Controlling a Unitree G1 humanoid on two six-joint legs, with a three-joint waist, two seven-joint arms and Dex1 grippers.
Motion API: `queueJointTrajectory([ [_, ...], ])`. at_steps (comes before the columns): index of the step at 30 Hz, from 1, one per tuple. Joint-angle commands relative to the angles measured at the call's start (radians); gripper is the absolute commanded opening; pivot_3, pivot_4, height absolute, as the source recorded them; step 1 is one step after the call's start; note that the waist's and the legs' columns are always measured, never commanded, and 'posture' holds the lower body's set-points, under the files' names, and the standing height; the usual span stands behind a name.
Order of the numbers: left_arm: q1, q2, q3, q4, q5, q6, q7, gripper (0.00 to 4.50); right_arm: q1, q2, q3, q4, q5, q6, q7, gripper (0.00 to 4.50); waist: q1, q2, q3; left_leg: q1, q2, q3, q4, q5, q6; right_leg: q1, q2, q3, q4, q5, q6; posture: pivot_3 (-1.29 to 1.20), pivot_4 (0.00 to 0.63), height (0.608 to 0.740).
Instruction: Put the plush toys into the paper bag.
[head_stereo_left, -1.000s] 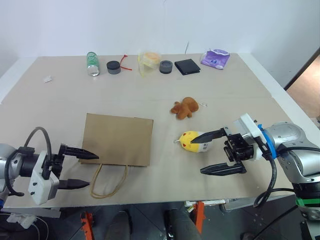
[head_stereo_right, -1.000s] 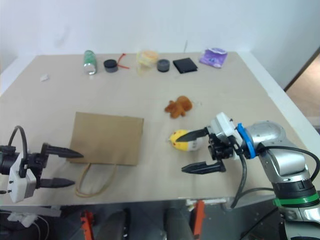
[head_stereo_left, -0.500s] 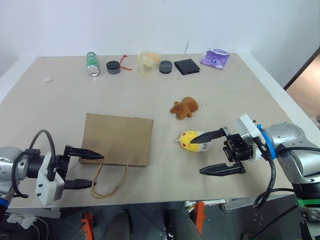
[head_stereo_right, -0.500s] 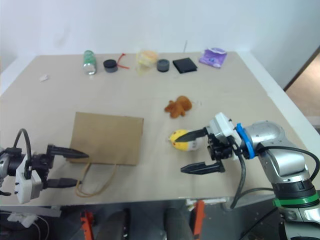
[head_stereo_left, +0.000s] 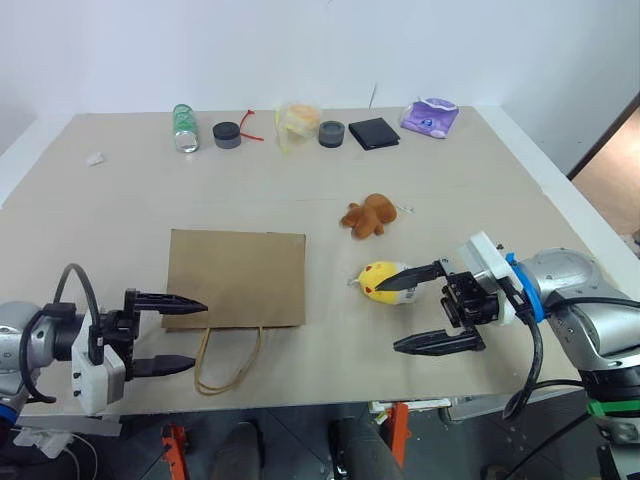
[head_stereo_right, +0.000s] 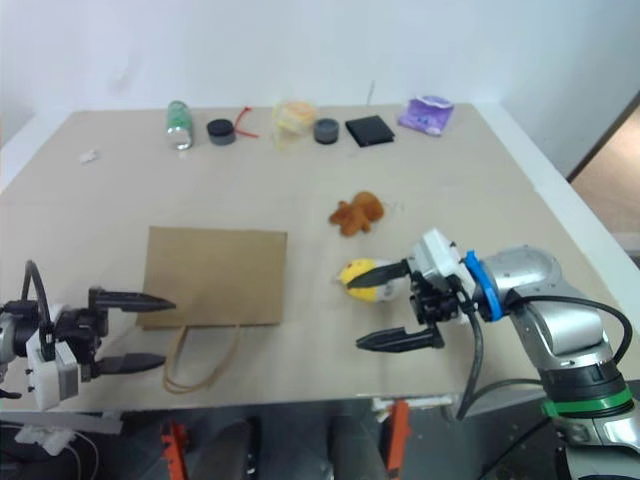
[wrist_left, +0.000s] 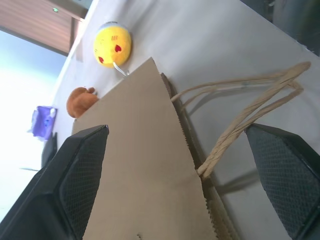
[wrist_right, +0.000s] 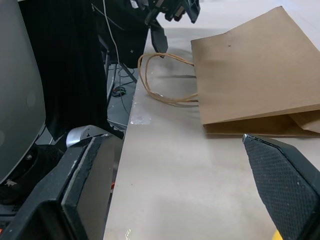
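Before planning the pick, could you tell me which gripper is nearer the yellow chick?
Right. The right gripper is open beside the yellow chick; the left gripper sits by the paper bag handles.

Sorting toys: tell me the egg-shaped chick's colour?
Yellow with red marks, clearest in the left wrist view: chick.

No text, label, brand, number or sign can be read anywhere. The purple packet (head_stereo_left: 430, 116) at the upper right of the frame and the green can (head_stereo_left: 185, 127) at the upper left carry print, but it is too small to make out. The white belly of the yellow chick (head_stereo_left: 384, 281) shows a dark mark that cannot be read. The paper bag (head_stereo_left: 236, 279) is plain brown.
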Motion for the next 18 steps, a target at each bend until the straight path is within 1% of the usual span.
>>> queueJointTrajectory([
  [1, 0.011, 0.010, 0.001, -0.008, -0.010, -0.023, 0.031, 4.50, -0.001, -0.003, -0.010, -0.044, 0.013, 0.001, -0.005, 4.42, 0.000, 0.000, 0.000, 0.000, 0.000, 0.000, 0.000, 0.000, 0.000, 0.000, 0.000, 0.000, 0.000, 0.000, 0.000, 0.00, 0.150, 0.740],
  [7, 0.072, 0.077, -0.016, 0.020, -0.030, -0.094, 0.016, 4.50, 0.005, -0.005, -0.009, -0.049, 0.014, 0.004, -0.008, 4.42, -0.001, 0.000, 0.000, 0.001, 0.000, 0.003, -0.001, 0.000, 0.000, 0.000, 0.000, 0.003, 0.000, 0.000, 0.000, 0.00, 0.150, 0.740],
  [11, 0.097, 0.106, -0.030, -0.013, -0.050, -0.100, 0.040, 4.50, 0.008, 0.003, -0.004, -0.051, 0.011, 0.001, -0.012, 4.42, -0.001, 0.000, 0.000, 0.003, 0.001, 0.007, -0.001, 0.000, 0.000, 0.000, 0.000, 0.005, 0.000, 0.000, 0.000, 0.00, 0.150, 0.740],
  [18, 0.085, 0.113, -0.044, -0.047, -0.043, -0.085, 0.069, 4.50, 0.001, 0.014, 0.004, -0.048, 0.008, 0.000, -0.020, 4.42, -0.001, -0.001, 0.000, 0.004, 0.002, 0.013, 0.000, 0.000, 0.000, -0.001, 0.000, 0.010, 0.000, 0.000, 0.000, 0.00, 0.150, 0.740],
])
